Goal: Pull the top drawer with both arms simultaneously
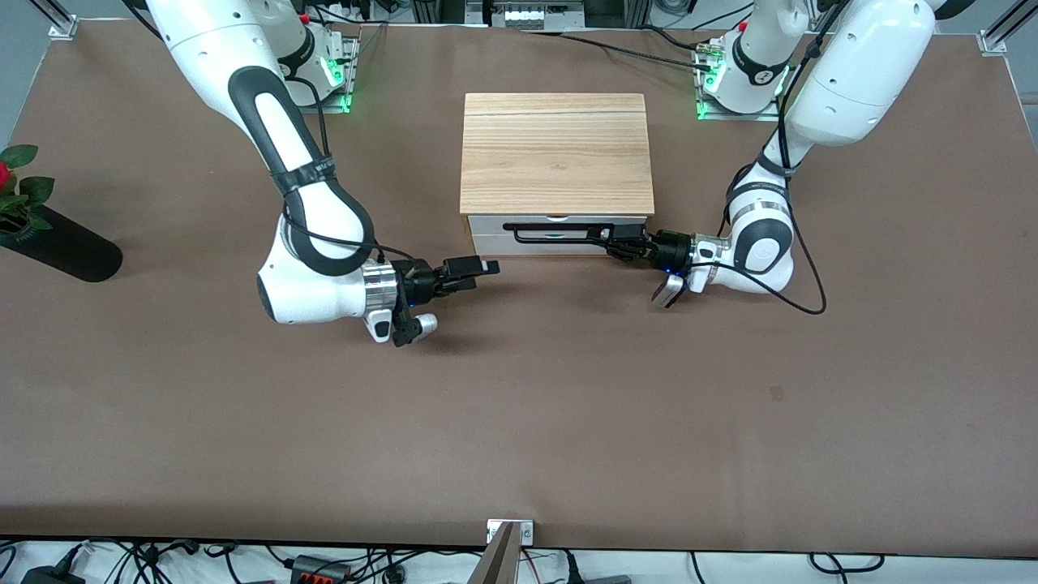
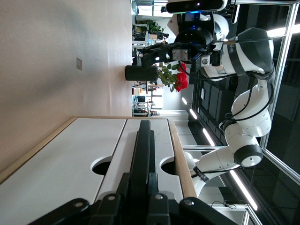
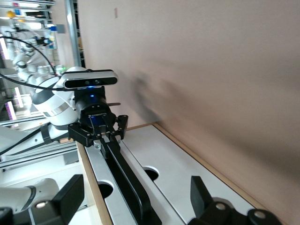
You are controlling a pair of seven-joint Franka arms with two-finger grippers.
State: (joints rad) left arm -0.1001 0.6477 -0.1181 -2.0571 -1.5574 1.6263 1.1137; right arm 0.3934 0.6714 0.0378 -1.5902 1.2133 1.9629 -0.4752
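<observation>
One left gripper (image 1: pixel 614 241) clamps the top drawer (image 1: pixel 559 235) handle (image 1: pixel 551 232).

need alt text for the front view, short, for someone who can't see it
The left pincer is shut on the black handle of the top drawer of a small wood-topped cabinet, which stands on a brown table. The right pincer is open, just off the handle's other end. A black vase holding a red rose lies on the right arm's side of the table.
</observation>
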